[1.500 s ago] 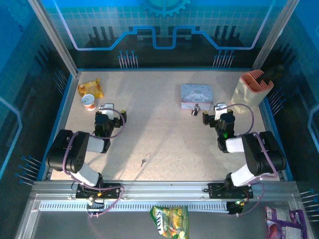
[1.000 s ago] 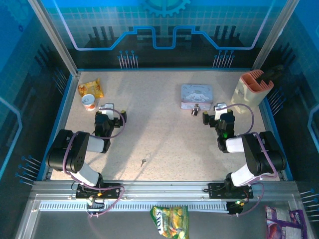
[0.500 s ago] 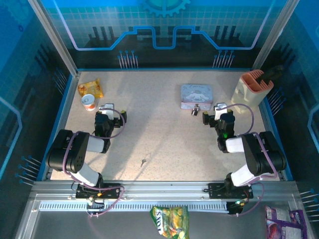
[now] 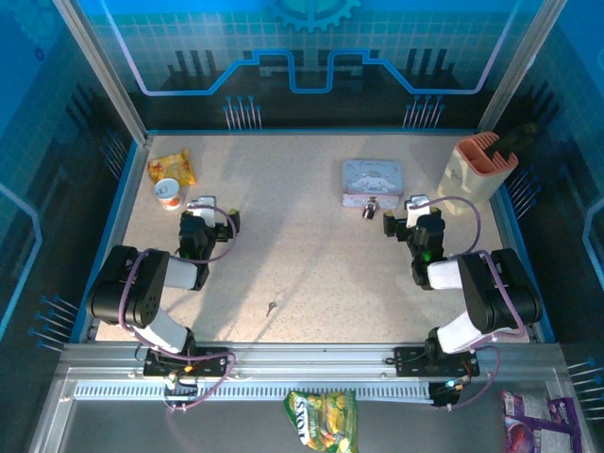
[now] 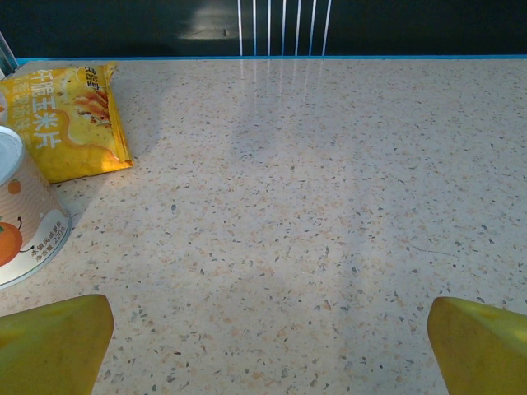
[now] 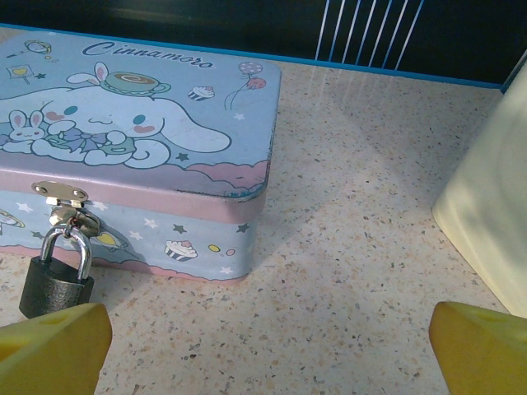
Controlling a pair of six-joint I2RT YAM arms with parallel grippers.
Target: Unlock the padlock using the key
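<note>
While both arms rest folded low at the near edge of the table, the jaws of each are seen spread wide, with nothing held between them. In the left wrist view, the left gripper is shown by two yellow tips at the bottom corners, with bare speckled tabletop between them. A yellow snack bag and a cup printed with an orange are seen to its far left, the two just beside each other.

In the right wrist view, the right gripper is likewise parted over bare table. The padlock is found by its left tip, hung by its shackle through the hasp on the near wall of the tin; the shackle is closed. A pale holder is seen at the right edge.

From above, the key is seen lying flat on the table between the two arms, near the front edge, well apart from the padlock and from both grippers.
</note>
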